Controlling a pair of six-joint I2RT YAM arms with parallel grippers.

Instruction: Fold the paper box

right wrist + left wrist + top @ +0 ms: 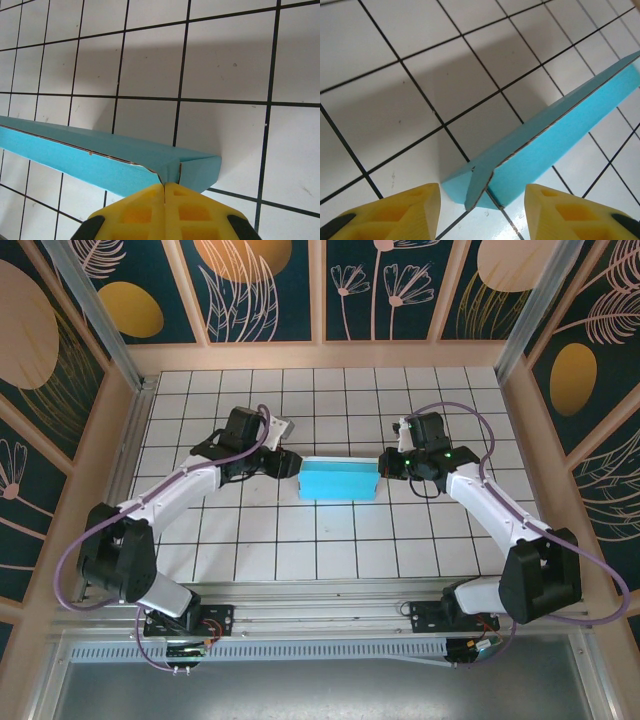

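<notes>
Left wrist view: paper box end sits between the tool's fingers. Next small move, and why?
Probably close the left tool onto the paper box end to press its flap flat. Its fingers stand apart on either side of that end, not touching it, and the flap's edge gapes slightly. The right tool is shut at the opposite end, apparently bracing it.

light: bright, even — overhead | shdws: soft, diffuse | glare: slight | focus: sharp
</notes>
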